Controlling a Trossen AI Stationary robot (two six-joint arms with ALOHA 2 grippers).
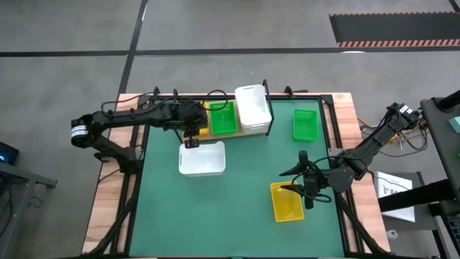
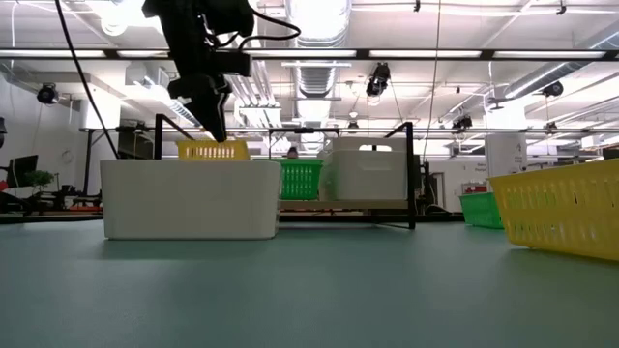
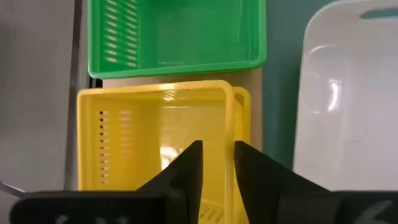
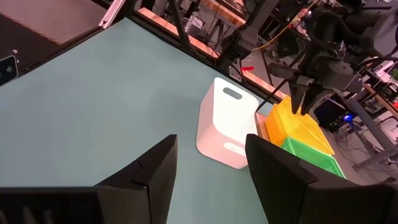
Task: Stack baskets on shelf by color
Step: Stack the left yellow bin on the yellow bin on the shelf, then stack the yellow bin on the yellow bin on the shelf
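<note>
Trouble from above looks most likely on the left: the left tool (image 1: 190, 137) hangs at the shelf (image 1: 276, 119) edge over the yellow basket (image 1: 200, 119), with a white basket (image 1: 202, 158) on the green tabletop (image 1: 244, 216) just below it toward the front. If it pulls away crookedly, I judge it could drag the yellow basket off the shelf or knock the white one. Beyond the tool sit a green basket (image 1: 223, 120) and a white stack (image 1: 253, 108). The right tool (image 1: 310, 188) hovers at the far end of a loose yellow basket (image 1: 287, 201); a lone green basket (image 1: 305, 124) lies well apart, farther back.

Level with the tabletop, the left tool (image 2: 215, 126) points down just above the yellow basket's rim (image 2: 212, 150), behind the white basket (image 2: 190, 198). The loose yellow basket (image 2: 561, 217) sits tilted, one edge lifted, so it may slip or tip.

The left wrist view shows its fingers (image 3: 186, 171) only narrowly apart, straddling the yellow basket's side wall (image 3: 229, 146); whether they pinch it I cannot tell. A second yellow rim peeks out beside it, so nested baskets might lift together. The green basket (image 3: 177, 37) lies ahead.

The right wrist view shows that tool's fingers (image 4: 155, 171) spread wide with nothing between them, the white basket (image 4: 227, 130) well ahead.
</note>
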